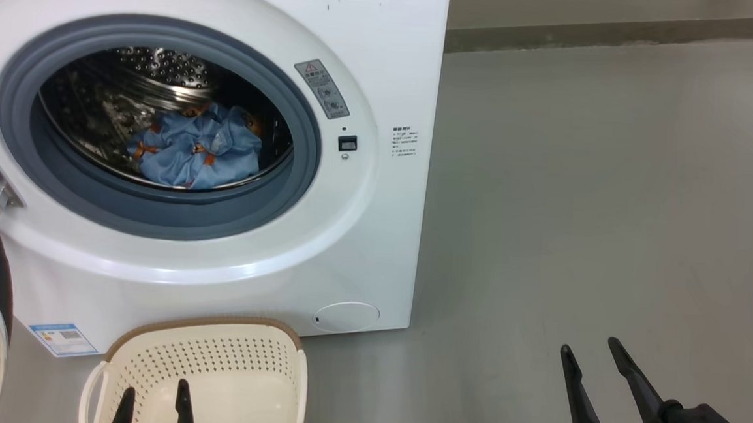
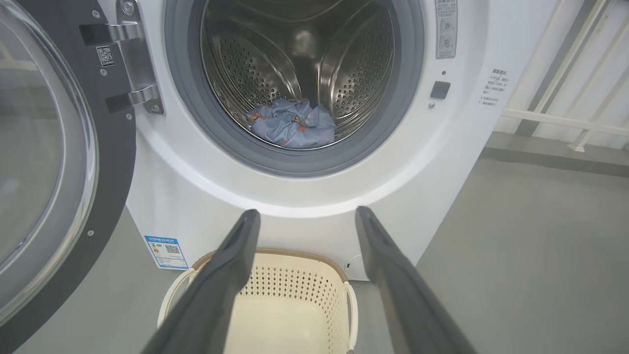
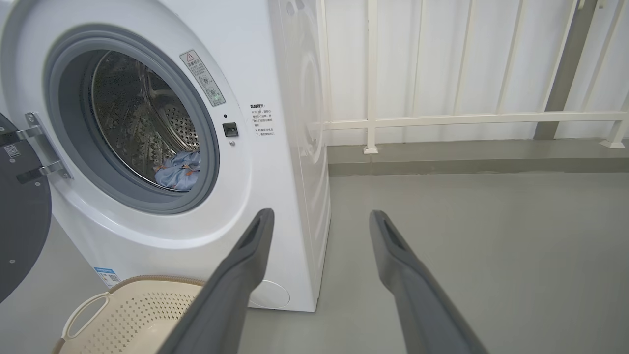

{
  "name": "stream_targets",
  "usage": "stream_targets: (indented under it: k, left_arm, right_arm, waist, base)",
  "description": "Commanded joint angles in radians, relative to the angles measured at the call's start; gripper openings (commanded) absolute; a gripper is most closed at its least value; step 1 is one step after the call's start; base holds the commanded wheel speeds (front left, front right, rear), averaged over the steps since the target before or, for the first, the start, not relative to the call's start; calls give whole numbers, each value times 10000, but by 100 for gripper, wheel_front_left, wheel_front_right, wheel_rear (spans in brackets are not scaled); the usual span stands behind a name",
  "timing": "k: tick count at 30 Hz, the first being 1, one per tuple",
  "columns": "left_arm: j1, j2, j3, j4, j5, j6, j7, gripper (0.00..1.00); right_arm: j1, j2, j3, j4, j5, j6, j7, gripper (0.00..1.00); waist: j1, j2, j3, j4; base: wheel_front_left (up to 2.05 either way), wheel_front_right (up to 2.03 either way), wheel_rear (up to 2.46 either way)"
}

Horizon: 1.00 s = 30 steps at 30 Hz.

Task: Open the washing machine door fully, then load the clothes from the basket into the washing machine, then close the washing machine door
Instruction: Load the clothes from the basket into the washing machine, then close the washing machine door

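The white washing machine (image 1: 362,237) stands with its door (image 2: 54,162) swung wide open to the left, glass bowl facing me. Light blue bear-print clothes (image 1: 197,148) lie bunched at the bottom of the steel drum (image 2: 300,54); the cream cloth is not visible. The cream perforated basket (image 1: 262,368) sits on the floor right in front of the washer and looks empty. My left gripper (image 1: 154,391) hangs open over the basket, nothing between its fingers. My right gripper (image 1: 590,352) is open above bare floor to the right of the machine.
Grey floor (image 1: 613,187) stretches to the right of the washer. A white railing (image 3: 471,118) and a low kerb run along the back wall. A blue label sticker (image 1: 63,339) marks the washer's lower left front.
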Motion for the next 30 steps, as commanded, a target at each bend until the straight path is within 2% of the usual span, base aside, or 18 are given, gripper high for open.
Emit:
stream_targets:
  k: [1,22,30]
  left_arm:
    - [-102,100,292,-391,91,95,-63,100]
    - [225,99,315,-548,227,72,-63,100]
    - [200,99,279,-484,215,142,-63,100]
  right_arm:
    - [-21,-94,150,-332,-97,16,-48,100]
    - [425,-15,18,-454,-186,16,-48,100]
    - [392,33,48,-404,-135,16,-48,100]
  waist:
    - [0,-1,-92,9]
    - [0,-1,-284,66]
    - [0,-1,-245,67]
  base:
    - [0,0,0]
    - [-1,1,0]
    - [-69,69,0]
